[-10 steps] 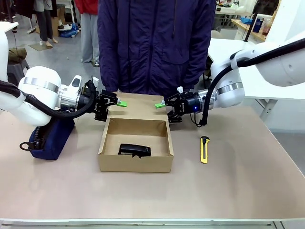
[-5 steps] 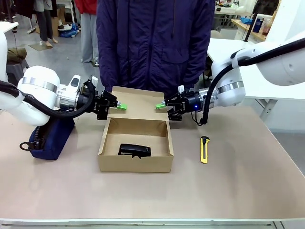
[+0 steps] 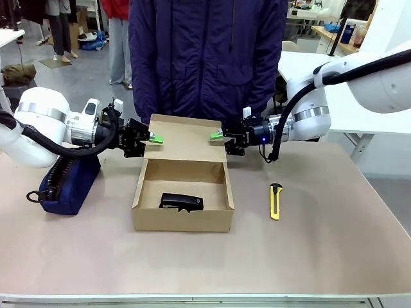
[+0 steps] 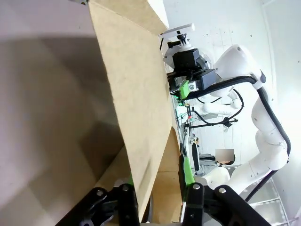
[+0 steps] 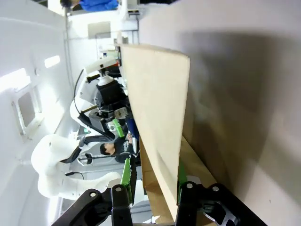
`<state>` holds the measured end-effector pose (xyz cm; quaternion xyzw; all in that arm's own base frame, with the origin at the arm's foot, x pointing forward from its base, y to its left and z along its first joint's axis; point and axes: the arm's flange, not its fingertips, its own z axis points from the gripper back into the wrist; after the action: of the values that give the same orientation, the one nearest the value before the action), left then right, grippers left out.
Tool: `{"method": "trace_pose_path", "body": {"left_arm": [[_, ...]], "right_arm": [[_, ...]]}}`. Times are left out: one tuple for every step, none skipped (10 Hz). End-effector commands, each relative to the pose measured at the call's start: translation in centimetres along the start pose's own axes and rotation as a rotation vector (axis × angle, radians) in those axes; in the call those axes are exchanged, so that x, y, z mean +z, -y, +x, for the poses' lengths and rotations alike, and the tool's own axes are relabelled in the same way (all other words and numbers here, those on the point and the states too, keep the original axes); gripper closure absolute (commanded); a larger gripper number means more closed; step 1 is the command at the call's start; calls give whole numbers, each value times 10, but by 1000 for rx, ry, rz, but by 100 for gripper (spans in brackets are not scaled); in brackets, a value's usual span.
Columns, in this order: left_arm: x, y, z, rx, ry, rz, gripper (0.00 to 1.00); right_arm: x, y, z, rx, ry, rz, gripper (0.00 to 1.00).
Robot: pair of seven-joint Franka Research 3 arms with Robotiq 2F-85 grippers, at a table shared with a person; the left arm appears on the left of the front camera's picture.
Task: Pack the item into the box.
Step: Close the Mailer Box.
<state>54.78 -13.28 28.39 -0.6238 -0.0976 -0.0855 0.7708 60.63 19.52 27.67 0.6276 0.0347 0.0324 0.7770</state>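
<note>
The brown cardboard box stands open at the table's middle, with the small black item lying on its floor. Its hinged lid flap rises at the far side. My left gripper is shut on the flap's left edge, and my right gripper is shut on its right edge. In the left wrist view the flap runs between my fingers, with the right gripper at its far end. In the right wrist view the flap sits between the green pads, the left gripper beyond.
A yellow-and-black utility knife lies on the table right of the box. A navy zippered pouch sits at the left under my left arm. A person in a dark jacket stands just behind the flap.
Both grippers have risen and drawn slightly back, lifting the lid flap from lying low behind the box to standing more upright. The item has not moved.
</note>
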Motion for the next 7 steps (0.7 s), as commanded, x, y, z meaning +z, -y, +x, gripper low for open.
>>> {"method": "trace_pose_path", "body": {"left_arm": [[1,8,0,-67,32,-37,57],[2,14,0,-98,50,-53,57],[5,21,0,-136,80,-61,57],[9,30,0,-168,106,-73,57],[15,40,-2,-200,134,-80,57],[21,48,-6,-229,151,-90,57],[26,55,-10,-251,159,-98,57]], "right_arm": [[4,-12,-11,106,45,32,57],[8,-17,-13,138,52,37,57],[11,-22,-16,174,58,37,57],[13,-26,-18,195,67,36,57],[16,-30,-22,228,73,41,57],[17,-35,-27,270,77,50,57],[17,-40,-32,333,89,50,57]]}}
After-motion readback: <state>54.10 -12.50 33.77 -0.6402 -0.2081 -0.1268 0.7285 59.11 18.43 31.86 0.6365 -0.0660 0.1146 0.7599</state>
